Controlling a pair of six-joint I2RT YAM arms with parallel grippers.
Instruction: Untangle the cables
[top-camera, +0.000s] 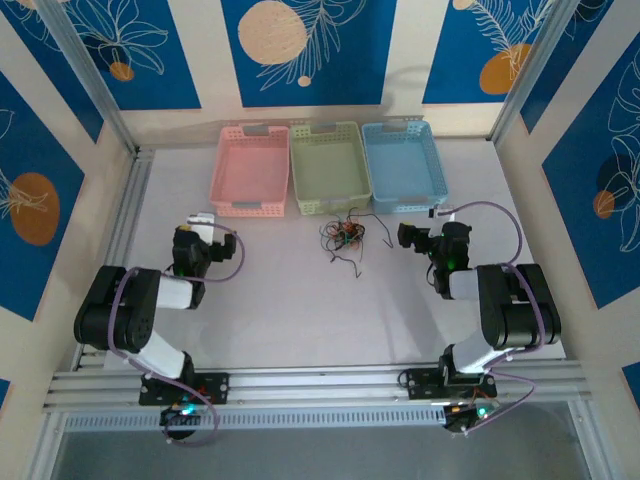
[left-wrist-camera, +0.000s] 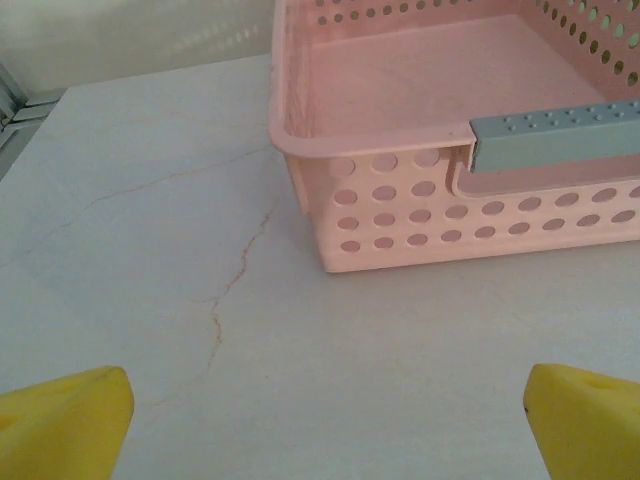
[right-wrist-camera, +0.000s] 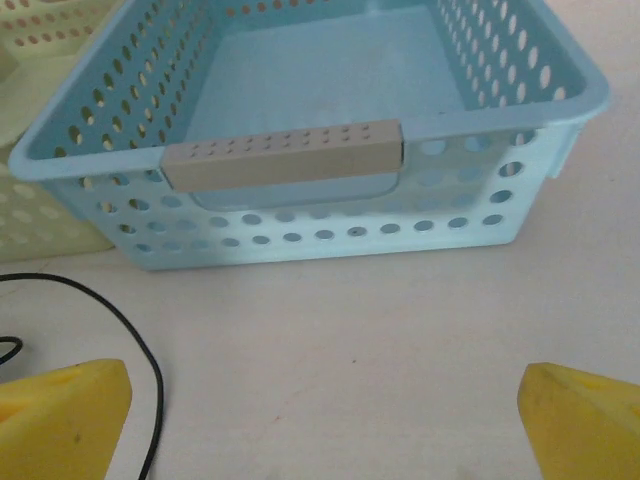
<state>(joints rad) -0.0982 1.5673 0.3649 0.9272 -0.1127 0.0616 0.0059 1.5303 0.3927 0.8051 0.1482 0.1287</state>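
Left tool (left-wrist-camera: 327, 425) spread before pink basket (left-wrist-camera: 400, 220), right tool (right-wrist-camera: 325, 425) spread before blue basket (right-wrist-camera: 300, 230), cables (top-camera: 345, 235) tangled between

Pink basket (top-camera: 248, 208) left of the green basket (top-camera: 328, 205), blue basket (top-camera: 405, 203) right of it, packed side by side: a wall along the far side. Just in front of the green basket, the cables (top-camera: 345, 237) sprawl. Nearer than that, the table (top-camera: 290, 310) lies wide open.

The tabletop (left-wrist-camera: 120, 200) is matt, veined; pink basket (left-wrist-camera: 400, 215) and blue basket (right-wrist-camera: 300, 240) are smooth perforated plastic.
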